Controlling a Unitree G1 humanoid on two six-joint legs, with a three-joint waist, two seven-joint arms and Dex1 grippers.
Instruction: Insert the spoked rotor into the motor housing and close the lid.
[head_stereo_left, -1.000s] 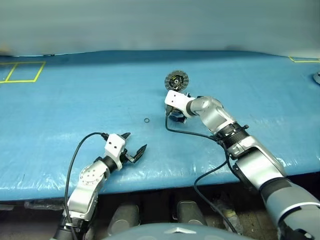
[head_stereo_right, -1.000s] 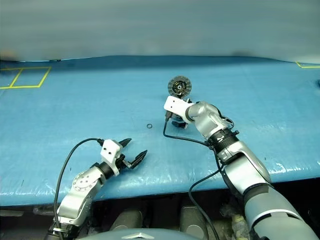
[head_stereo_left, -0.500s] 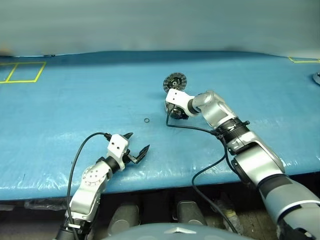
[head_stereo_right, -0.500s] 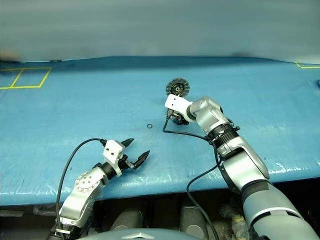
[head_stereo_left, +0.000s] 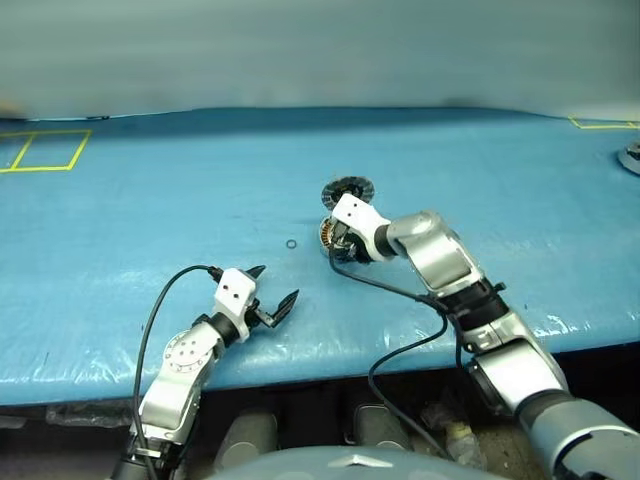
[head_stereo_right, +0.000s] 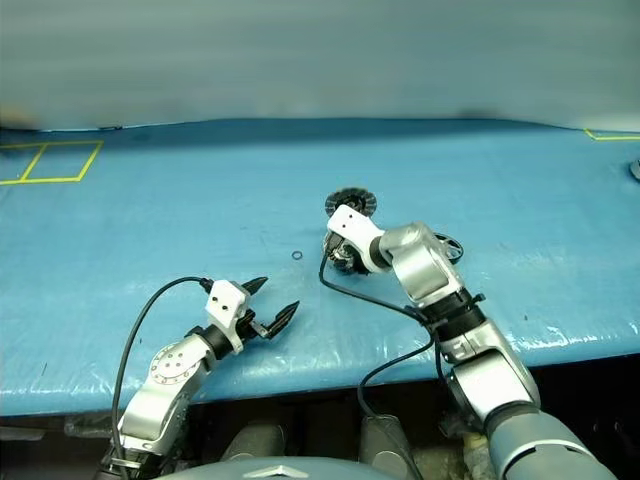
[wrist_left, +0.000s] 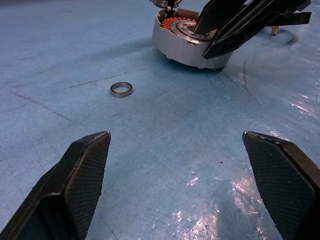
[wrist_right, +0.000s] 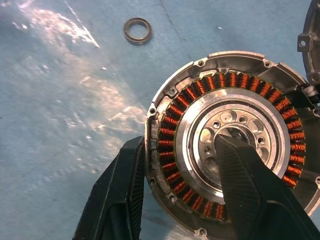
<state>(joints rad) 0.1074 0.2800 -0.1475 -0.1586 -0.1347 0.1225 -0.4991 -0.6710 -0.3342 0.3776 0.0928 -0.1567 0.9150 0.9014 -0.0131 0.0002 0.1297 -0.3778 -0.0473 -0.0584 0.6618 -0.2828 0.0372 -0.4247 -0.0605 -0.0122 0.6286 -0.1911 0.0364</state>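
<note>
The motor housing (wrist_right: 227, 145) lies open side up on the blue table, showing copper windings and a silver centre. My right gripper (wrist_right: 180, 145) is shut on its wall, with one finger (wrist_right: 122, 190) outside and the other on the centre. From the head the housing (head_stereo_left: 327, 233) shows beside this gripper (head_stereo_left: 341, 238). The lid (head_stereo_left: 347, 189) stands up at the housing's far side, its dark face toward me. The spoked rotor (head_stereo_right: 450, 246) is a dark round outline behind my right forearm, mostly hidden. My left gripper (head_stereo_left: 275, 283) hovers open and empty near the front edge.
A tiny thin ring (head_stereo_left: 290, 243) lies on the table left of the housing, also seen as the ring (wrist_left: 121, 89) ahead of my left gripper. A yellow tape square (head_stereo_left: 45, 150) marks the far left. A grey object (head_stereo_left: 632, 158) sits at the far right edge.
My right gripper has shut on the housing's wall and drawn it, with the lid, nearer to me and tipped further down. The left gripper and the small ring have not moved.
</note>
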